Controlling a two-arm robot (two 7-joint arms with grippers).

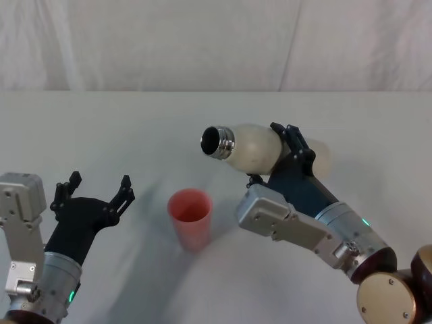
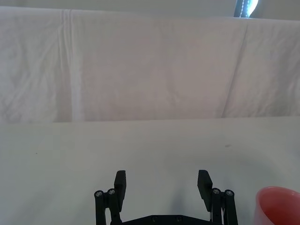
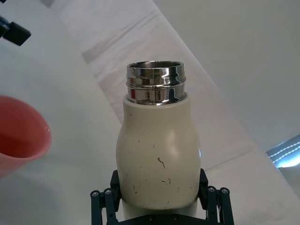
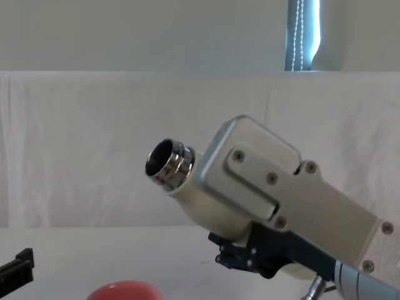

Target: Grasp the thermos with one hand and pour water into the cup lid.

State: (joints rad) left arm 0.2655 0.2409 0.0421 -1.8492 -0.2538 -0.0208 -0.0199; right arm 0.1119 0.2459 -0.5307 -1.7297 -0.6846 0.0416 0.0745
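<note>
1. Right gripper (image 1: 291, 150) clamped around the body of the thermos (image 1: 253, 146), one finger on each side; thermos held in the air, well clear of the bench (image 1: 121, 128).
2. Thermos tipped nearly horizontal, bare threaded steel neck (image 1: 219, 141) open and pointing toward the robot's left, slightly raised in the chest view (image 4: 170, 164).
3. Cup lid (image 1: 190, 217) upright on the bench, below and slightly left of the thermos mouth, not touching it; pink-red rim at the frame edge in the right wrist view (image 3: 21, 133).
4. Cannot tell whether any water in the cup lid.
5. Left gripper (image 1: 94, 190) spread wide, holding nothing, low over the bench to the left of the cup lid, apart from it.
</note>
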